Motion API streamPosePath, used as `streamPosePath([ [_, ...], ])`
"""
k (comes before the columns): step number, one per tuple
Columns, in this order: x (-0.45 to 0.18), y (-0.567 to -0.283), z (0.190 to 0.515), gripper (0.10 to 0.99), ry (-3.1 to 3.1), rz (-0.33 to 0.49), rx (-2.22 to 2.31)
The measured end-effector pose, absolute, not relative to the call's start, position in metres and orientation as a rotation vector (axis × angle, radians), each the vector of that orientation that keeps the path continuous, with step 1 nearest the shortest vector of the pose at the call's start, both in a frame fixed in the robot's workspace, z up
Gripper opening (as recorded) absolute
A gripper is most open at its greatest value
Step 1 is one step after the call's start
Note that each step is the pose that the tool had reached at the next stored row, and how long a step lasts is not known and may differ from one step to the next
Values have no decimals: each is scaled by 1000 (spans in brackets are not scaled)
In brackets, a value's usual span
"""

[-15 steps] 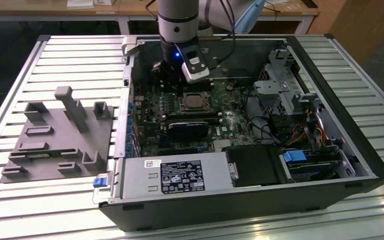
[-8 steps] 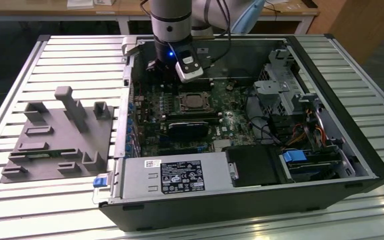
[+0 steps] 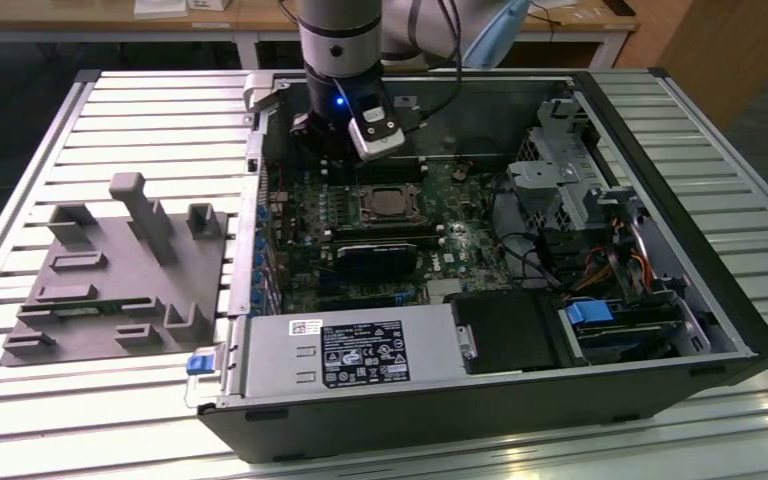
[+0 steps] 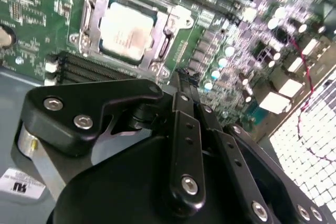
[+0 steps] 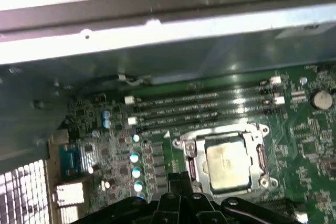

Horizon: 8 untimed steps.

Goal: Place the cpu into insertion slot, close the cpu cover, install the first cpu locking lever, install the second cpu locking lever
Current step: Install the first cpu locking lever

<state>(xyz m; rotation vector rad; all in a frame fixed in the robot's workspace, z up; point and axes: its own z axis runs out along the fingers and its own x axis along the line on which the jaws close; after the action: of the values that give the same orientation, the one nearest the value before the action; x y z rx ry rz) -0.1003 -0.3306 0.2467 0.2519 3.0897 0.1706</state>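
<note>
**Case and table.** The open computer case [image 3: 704, 300] lies on its side on a slatted table [image 3: 157, 120]. A grey holder block [image 3: 104, 270] sits at nine o'clock from the case.

**Board.** The green circuit board [image 3: 471, 245] covers the case floor. In the exterior view, the socket [image 3: 361, 205] lies toward ten o'clock from the case's middle.

**Arm.** The arm [image 3: 341, 40] reaches down at twelve o'clock of the socket. Its gripper [image 4: 181, 80] hangs just beside the socket, above the board and touching nothing.

**Pincer.** The fingers are drawn together and nothing is between them.

**Cpu.** The cpu [image 4: 126, 35] is seated in the socket, lying flat and square. The cover plate [image 4: 176, 17] lies down around it, with the metal top showing through the window.

**Levers.** Whether either locking lever is hooked cannot be told.

**Judgement.** The work appears to stand at the lever stage. A sound result calls for:
- pressing with the closed tips on the lever's end, not on the plate;
- pushing down first, then sideways under its hook;
- keeping clear of the memory slots [image 5: 178, 109] close by.
</note>
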Motion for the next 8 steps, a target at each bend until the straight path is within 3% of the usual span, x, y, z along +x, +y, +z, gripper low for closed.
streamPosePath([
  [8,-106,-331,246,102,3084,363,246],
])
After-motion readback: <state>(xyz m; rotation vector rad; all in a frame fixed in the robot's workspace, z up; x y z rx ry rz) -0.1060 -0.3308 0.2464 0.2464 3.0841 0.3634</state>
